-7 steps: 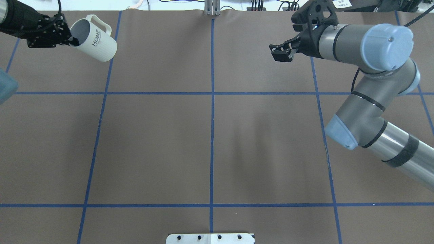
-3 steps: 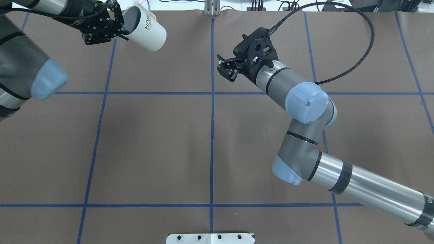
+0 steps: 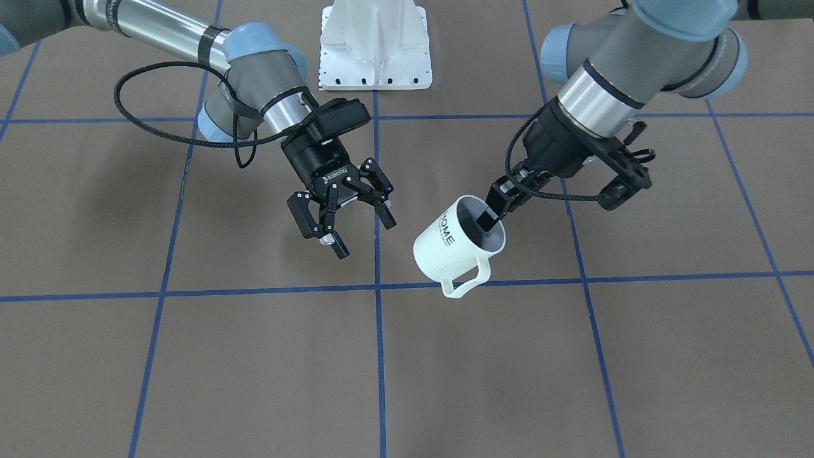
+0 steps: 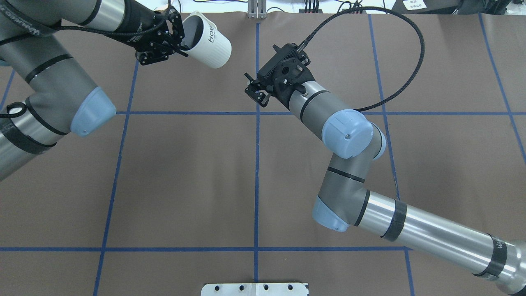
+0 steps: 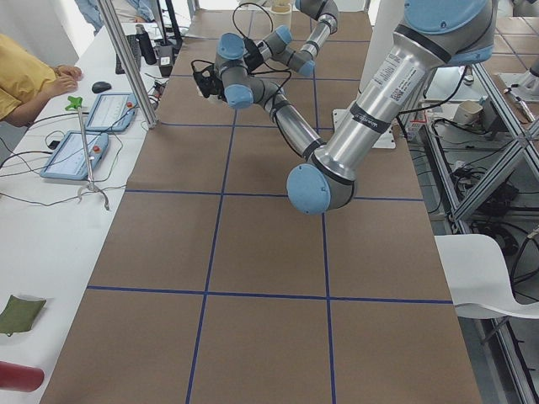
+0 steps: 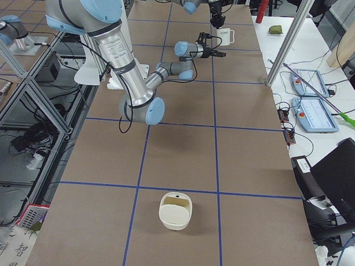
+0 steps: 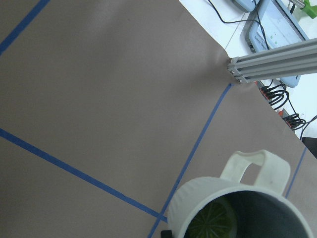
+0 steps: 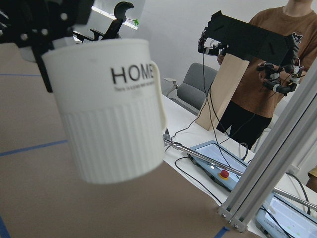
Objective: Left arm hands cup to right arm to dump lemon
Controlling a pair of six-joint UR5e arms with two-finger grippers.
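**A:** Handover done yet?

**B:** Nope. Left gripper [image 3: 491, 214] is clamped on the cup [image 3: 445, 249] rim, midair, lemon [image 7: 213, 223] inside. Right gripper [image 3: 365, 236] is just beside it, jaws wide apart. Grab and dump are left.

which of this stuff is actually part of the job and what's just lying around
In the job: cup, lemon inside it, left claw gripping its rim, right claw open nearby.
Lying about: green pouch, red cylinder, control tablets.
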